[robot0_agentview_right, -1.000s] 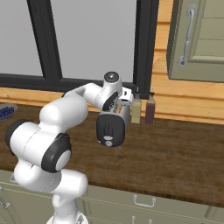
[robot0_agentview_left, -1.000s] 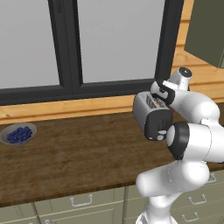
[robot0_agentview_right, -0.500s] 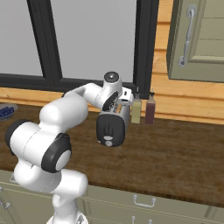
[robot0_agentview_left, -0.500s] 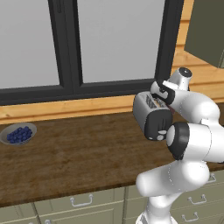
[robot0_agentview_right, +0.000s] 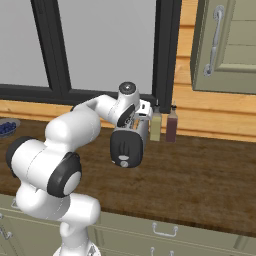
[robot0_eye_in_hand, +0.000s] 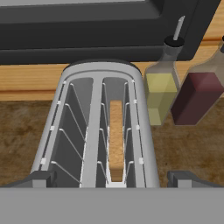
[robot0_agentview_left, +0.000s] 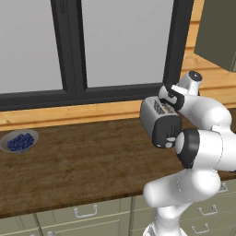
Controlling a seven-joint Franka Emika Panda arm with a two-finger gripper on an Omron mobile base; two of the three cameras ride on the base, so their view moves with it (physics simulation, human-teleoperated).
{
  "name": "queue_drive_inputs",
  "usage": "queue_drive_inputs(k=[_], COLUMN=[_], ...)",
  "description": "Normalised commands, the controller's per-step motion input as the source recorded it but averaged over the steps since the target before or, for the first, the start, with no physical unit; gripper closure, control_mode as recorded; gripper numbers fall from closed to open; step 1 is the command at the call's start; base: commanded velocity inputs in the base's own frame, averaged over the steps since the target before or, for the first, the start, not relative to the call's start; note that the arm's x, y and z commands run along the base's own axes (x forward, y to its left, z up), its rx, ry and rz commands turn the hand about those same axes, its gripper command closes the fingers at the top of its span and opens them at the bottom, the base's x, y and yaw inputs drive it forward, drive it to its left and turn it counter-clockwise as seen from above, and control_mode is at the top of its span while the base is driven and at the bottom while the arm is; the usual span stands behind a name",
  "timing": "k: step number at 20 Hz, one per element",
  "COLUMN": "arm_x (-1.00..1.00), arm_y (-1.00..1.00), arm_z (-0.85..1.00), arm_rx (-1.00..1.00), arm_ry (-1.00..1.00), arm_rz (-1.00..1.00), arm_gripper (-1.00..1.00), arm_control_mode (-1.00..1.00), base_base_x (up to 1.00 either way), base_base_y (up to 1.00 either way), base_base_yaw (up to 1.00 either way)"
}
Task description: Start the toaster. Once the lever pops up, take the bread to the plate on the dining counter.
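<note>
Toaster point(robot0_agentview_left: 159, 120) stands on the dark wood-grain worktop point(robot0_agentview_left: 83, 166), near its back edge below the black window frame point(robot0_agentview_left: 73, 94). Boxy, silver, two slots on top. Its long axis runs from the window side out toward the worktop's front edge; the black end panel point(robot0_agentview_right: 127, 149) faces that front edge. Lever not made out on the panel at this size.

Hand view looks straight down along the slots. Bread point(robot0_eye_in_hand: 116, 141) sits in the right-hand slot as that view shows it, on edge, tan with a darker crust line, its long edge parallel to the slot and so to the toaster's long axis. It lies toward the near end of the slot; the left-hand slot holds only wire guides.

Gripper point(robot0_eye_in_hand: 111, 179) hangs just above the toaster. Jaws spread fully wide, one dark fingertip point(robot0_eye_in_hand: 39, 178) outside each long side of the toaster, nothing between them gripped, no contact with the bread.

Two bottles just beside the toaster, on its side away from the blueberry bowl: an oil bottle point(robot0_eye_in_hand: 160, 89) with yellow contents nearest, a dark red bottle point(robot0_eye_in_hand: 199, 94) beyond it, both upright against the back wall.

Grey bowl of blueberries point(robot0_agentview_left: 18, 140) well apart from the toaster, far along the worktop. Beige handled drawers point(robot0_agentview_left: 85, 212) under the worktop; a wall cabinet point(robot0_agentview_right: 227, 45) above the bottles' side.
</note>
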Motion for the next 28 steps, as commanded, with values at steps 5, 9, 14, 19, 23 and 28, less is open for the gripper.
queue_drive_inputs(k=[5, 9, 14, 19, 23, 28], arm_x=[0.0, 0.0, 0.0, 0.0, 0.0, 0.0], arm_y=[0.0, 0.0, 0.0, 0.0, 0.0, 0.0], arm_z=[0.0, 0.0, 0.0, 0.0, 0.0, 0.0], arm_rx=[0.0, 0.0, 0.0, 0.0, 0.0, 0.0], arm_ry=[0.0, 0.0, 0.0, 0.0, 0.0, 0.0], arm_rz=[0.0, 0.0, 0.0, 0.0, 0.0, 0.0], arm_gripper=[-1.0, -1.0, -1.0, -1.0, -1.0, -1.0], arm_control_mode=[-1.0, -1.0, -1.0, -1.0, -1.0, -1.0], base_base_x=[0.0, 0.0, 0.0, 0.0, 0.0, 0.0], base_base_y=[0.0, 0.0, 0.0, 0.0, 0.0, 0.0], base_base_yaw=[0.0, 0.0, 0.0, 0.0, 0.0, 0.0])
